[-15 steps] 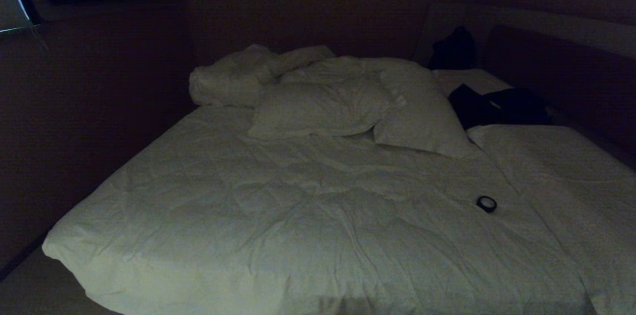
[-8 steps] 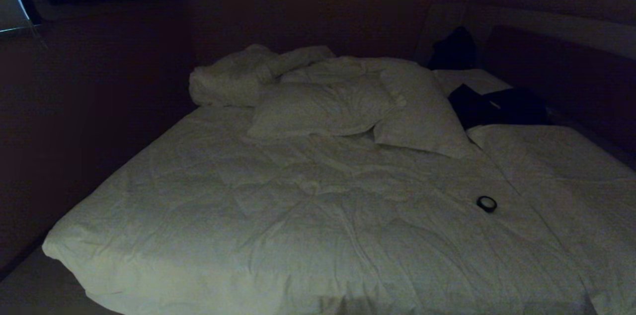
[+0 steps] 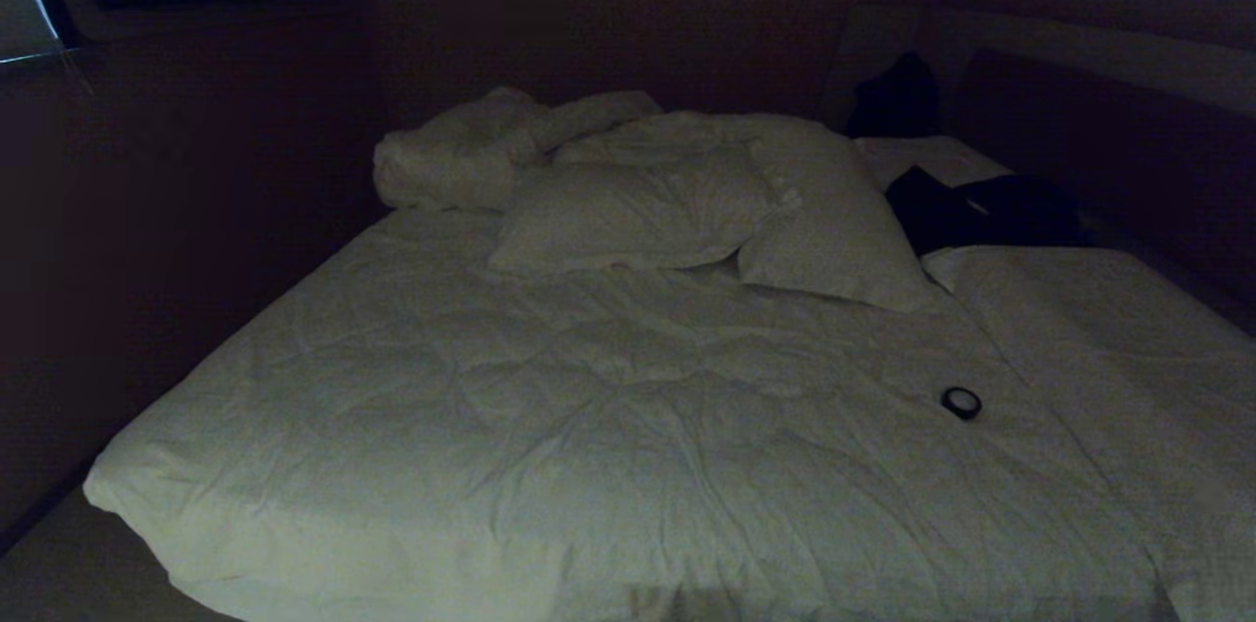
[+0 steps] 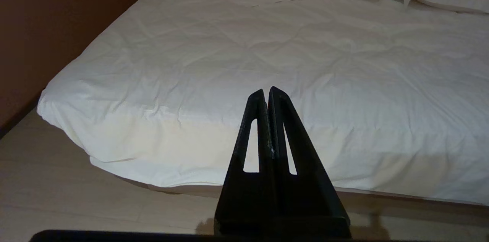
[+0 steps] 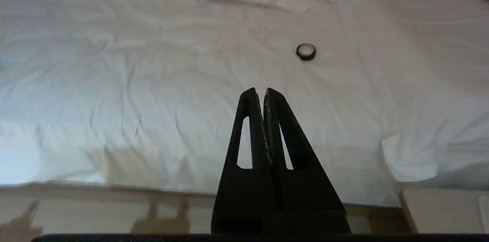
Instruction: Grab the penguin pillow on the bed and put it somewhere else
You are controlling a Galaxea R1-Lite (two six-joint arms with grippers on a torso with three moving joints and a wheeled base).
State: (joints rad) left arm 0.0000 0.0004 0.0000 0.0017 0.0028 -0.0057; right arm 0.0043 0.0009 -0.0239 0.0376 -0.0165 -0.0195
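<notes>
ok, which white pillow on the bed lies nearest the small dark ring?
The right-hand pillow, tilted beside the dark clothing; the ring lies just below it.

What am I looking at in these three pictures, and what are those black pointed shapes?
A two-armed robot stands at the foot of a bed. The dim picture comes from a camera on its head, looking down over the white duvet. White pillows lie at the far end, dark items sit to their right, and a small dark ring rests on the duvet. No penguin pillow shows. The other two pictures come from cameras on its wrists. Each black pointed shape is a claw seen from behind: the left claw and the right claw. Both are shut, hold nothing, and point at the bed from short of its edge.
</notes>
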